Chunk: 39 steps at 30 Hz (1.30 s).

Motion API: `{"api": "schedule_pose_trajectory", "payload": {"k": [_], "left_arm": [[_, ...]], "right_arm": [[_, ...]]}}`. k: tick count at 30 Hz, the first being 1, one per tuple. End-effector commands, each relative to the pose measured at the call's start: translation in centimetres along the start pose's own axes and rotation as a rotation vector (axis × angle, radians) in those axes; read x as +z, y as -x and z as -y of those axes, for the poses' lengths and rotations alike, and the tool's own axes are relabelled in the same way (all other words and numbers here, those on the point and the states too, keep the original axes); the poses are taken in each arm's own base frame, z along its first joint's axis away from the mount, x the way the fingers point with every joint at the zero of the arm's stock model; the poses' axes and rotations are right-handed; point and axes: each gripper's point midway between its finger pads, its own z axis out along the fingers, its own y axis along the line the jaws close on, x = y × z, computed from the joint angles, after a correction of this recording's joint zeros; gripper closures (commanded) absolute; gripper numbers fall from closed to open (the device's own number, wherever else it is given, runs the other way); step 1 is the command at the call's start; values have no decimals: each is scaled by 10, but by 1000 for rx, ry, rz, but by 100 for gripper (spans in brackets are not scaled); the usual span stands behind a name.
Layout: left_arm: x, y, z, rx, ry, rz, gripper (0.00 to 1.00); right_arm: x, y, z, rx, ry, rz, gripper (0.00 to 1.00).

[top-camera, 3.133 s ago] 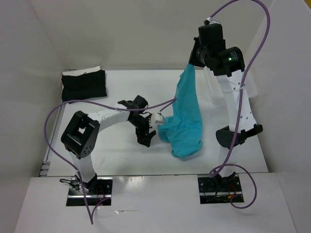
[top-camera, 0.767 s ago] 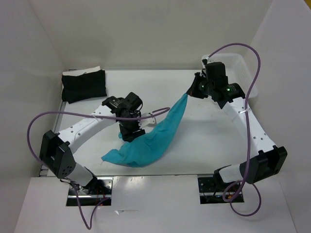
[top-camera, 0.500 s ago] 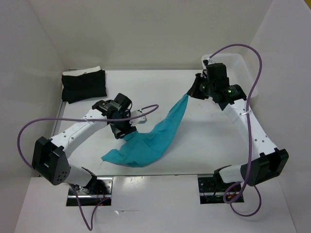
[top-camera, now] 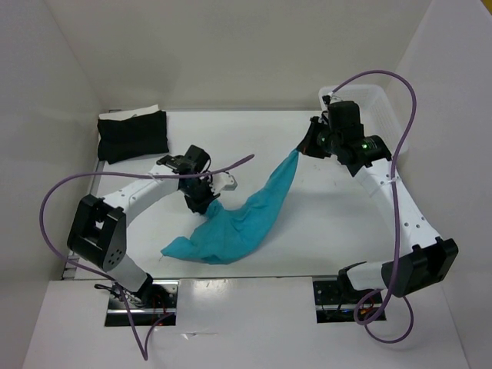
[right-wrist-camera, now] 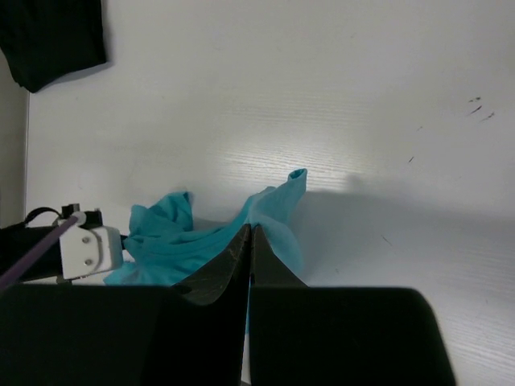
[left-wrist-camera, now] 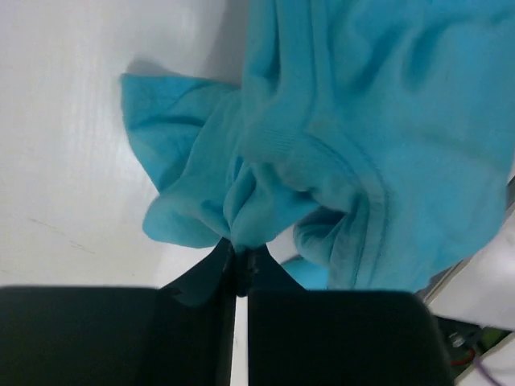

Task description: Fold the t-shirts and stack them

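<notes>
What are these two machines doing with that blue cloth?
Two robot arms are handling a turquoise t-shirt, apparently getting it ready to fold. The right tool pinches one end and holds it raised. The left tool is shut on a bunch of cloth nearer the middle. The rest lies crumpled on the table. A black t-shirt lies folded in the far left corner.

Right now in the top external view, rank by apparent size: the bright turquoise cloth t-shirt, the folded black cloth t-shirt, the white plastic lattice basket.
1. The bright turquoise t-shirt, spread out, looks largest.
2. The folded black t-shirt and the white plastic basket look about alike; the right arm hides part of the basket, so they stay unranked.
</notes>
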Motion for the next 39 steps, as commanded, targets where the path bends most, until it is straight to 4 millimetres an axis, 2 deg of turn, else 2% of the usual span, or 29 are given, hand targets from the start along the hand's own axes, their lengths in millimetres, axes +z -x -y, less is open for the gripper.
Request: {"api": "schedule_pose_trajectory", "payload": {"k": [1, 2, 3, 4, 5, 6, 7, 9, 10, 11, 12, 15, 17, 18, 20, 22, 24, 26, 27, 31, 34, 36, 37, 38, 39], "left_arm": [[-16, 44, -7, 17, 2, 152, 100], [-30, 46, -21, 7, 77, 156, 100], [-53, 59, -38, 13, 181, 179, 100], [-95, 55, -72, -22, 378, 192, 100], [-130, 62, -91, -40, 489, 236, 100], [-203, 78, -120, -54, 660, 340, 100], [-253, 78, -132, -63, 798, 366, 100], [-327, 83, -132, -69, 940, 427, 100], [-351, 89, -127, -49, 972, 456, 100], [-386, 92, -116, -20, 1025, 485, 100], [-394, 92, -111, -18, 1033, 495, 100], [-387, 82, -101, -14, 1000, 445, 100], [-373, 68, -98, -28, 982, 399, 100], [-356, 58, -98, -40, 960, 354, 100], [-347, 54, -97, -40, 946, 332, 100], [-350, 50, -94, -44, 954, 326, 100], [-360, 51, -93, -38, 979, 335, 100], [-369, 51, -91, -32, 999, 339, 100], [-372, 49, -90, -36, 1005, 332, 100], [-384, 46, -91, -20, 1052, 309, 100], [-382, 45, -92, -10, 1048, 296, 100], [-357, 41, -94, 8, 984, 252, 100], [-336, 43, -95, 36, 914, 234, 100], [-296, 35, -99, 35, 819, 170, 100], [-273, 34, -103, 39, 770, 156, 100]], "right_arm": [[-11, 16, -2, -17, 10, 79, 100], [-11, 16, -1, -16, 2, 83, 100], [-10, 20, -2, -17, 4, 87, 100], [-15, 30, 1, -1, 12, 105, 100], [-18, 39, 2, 6, 24, 126, 100], [-25, 53, 7, 9, 21, 162, 100], [-27, 60, 6, 12, 30, 173, 100], [-33, 81, 1, -15, 37, 218, 100], [-34, 84, 0, -15, 37, 218, 100], [-39, 88, -5, -29, 53, 228, 100], [-39, 94, -8, -31, 58, 238, 100], [-38, 95, -9, -43, 65, 236, 100], [-32, 88, -5, -38, 56, 214, 100], [-32, 88, -5, -38, 56, 214, 100], [-29, 81, -1, -35, 49, 197, 100], [-35, 82, -3, -39, 57, 215, 100], [-35, 82, -3, -39, 57, 215, 100], [-44, 82, -4, -40, 53, 230, 100], [-45, 85, 1, -34, 38, 237, 100], [-76, 94, -5, -37, 39, 290, 100], [-95, 100, -6, -57, 26, 325, 100], [-101, 102, -6, -66, 14, 333, 100], [-108, 104, -8, -68, 18, 342, 100], [-108, 104, -6, -66, 8, 347, 100], [-108, 104, -6, -66, 8, 347, 100]]}}
